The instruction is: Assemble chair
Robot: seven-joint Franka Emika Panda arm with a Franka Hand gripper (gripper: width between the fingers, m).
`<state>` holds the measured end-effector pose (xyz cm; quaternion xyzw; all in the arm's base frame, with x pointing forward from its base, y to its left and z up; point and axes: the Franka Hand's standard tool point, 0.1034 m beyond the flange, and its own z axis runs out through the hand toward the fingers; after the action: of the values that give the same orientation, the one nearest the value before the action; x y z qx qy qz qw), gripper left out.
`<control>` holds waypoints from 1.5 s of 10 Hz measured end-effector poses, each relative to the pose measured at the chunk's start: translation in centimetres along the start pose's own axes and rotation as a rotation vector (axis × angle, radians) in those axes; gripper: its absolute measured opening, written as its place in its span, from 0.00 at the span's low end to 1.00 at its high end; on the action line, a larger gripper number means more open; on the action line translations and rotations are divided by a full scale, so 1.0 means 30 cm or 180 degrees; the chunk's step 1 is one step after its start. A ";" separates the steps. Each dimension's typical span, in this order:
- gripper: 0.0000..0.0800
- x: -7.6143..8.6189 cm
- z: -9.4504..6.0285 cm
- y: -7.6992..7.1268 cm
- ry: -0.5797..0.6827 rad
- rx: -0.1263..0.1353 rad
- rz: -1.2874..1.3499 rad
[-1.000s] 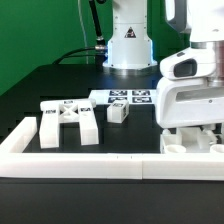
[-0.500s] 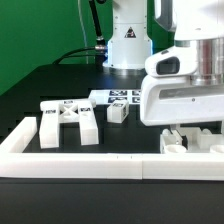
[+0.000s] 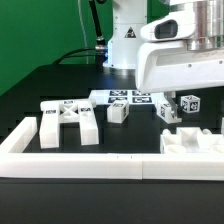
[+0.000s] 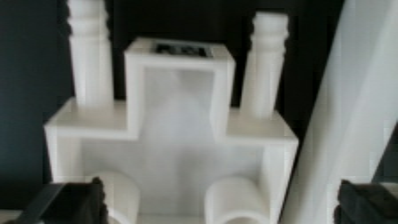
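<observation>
In the wrist view my gripper (image 4: 222, 208) is open. Its dark fingertips (image 4: 64, 205) stand wide on either side, above a white chair part (image 4: 175, 130) with two ridged pegs. That part (image 3: 190, 143) rests on the table against the front border wall at the exterior view's right, and nothing holds it. The gripper's white housing (image 3: 185, 55) hangs above it. A cross-braced frame (image 3: 68, 122) lies at the left. Small tagged blocks sit near the middle (image 3: 117, 113) and at the right (image 3: 190, 104).
The long white border wall (image 3: 100, 165) runs along the front and turns back at the left; in the wrist view it shows as a strip (image 4: 329, 120) beside the part. The marker board (image 3: 125, 98) lies behind the blocks. The robot's base (image 3: 127, 45) stands at the back.
The jaws have gone from shut to wide open, letting go of the pegged part. The hand has risen off it, and the part stays by the wall.
</observation>
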<state>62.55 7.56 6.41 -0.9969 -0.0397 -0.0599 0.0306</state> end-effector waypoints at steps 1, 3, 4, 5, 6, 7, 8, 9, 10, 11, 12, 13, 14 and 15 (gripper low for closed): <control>0.81 -0.007 0.003 -0.001 -0.0016 0.0000 -0.0002; 0.81 -0.005 0.004 -0.001 -0.0013 0.0000 -0.0003; 0.81 -0.010 0.007 0.000 -0.0009 -0.0001 -0.0001; 0.81 -0.056 0.012 0.009 0.0054 0.0001 0.0043; 0.81 -0.139 0.012 0.018 -0.0036 -0.0012 0.0022; 0.81 -0.192 0.008 0.030 -0.0098 -0.0016 -0.0026; 0.81 -0.221 0.013 0.019 -0.0115 -0.0016 -0.0045; 0.81 -0.229 0.017 0.002 -0.0098 -0.0019 -0.0221; 0.81 -0.212 0.020 -0.007 -0.0061 -0.0024 -0.0492; 0.81 -0.215 0.022 -0.004 -0.0066 -0.0017 -0.0432; 0.81 -0.216 0.022 -0.004 -0.0067 -0.0017 -0.0433; 0.81 -0.216 0.023 -0.004 -0.0067 -0.0017 -0.0435; 0.81 -0.220 0.025 -0.004 -0.0074 -0.0016 -0.0437; 0.81 -0.250 0.036 -0.010 -0.0096 -0.0027 -0.0523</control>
<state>55.22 7.36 4.43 -0.9912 -0.1215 -0.0474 0.0207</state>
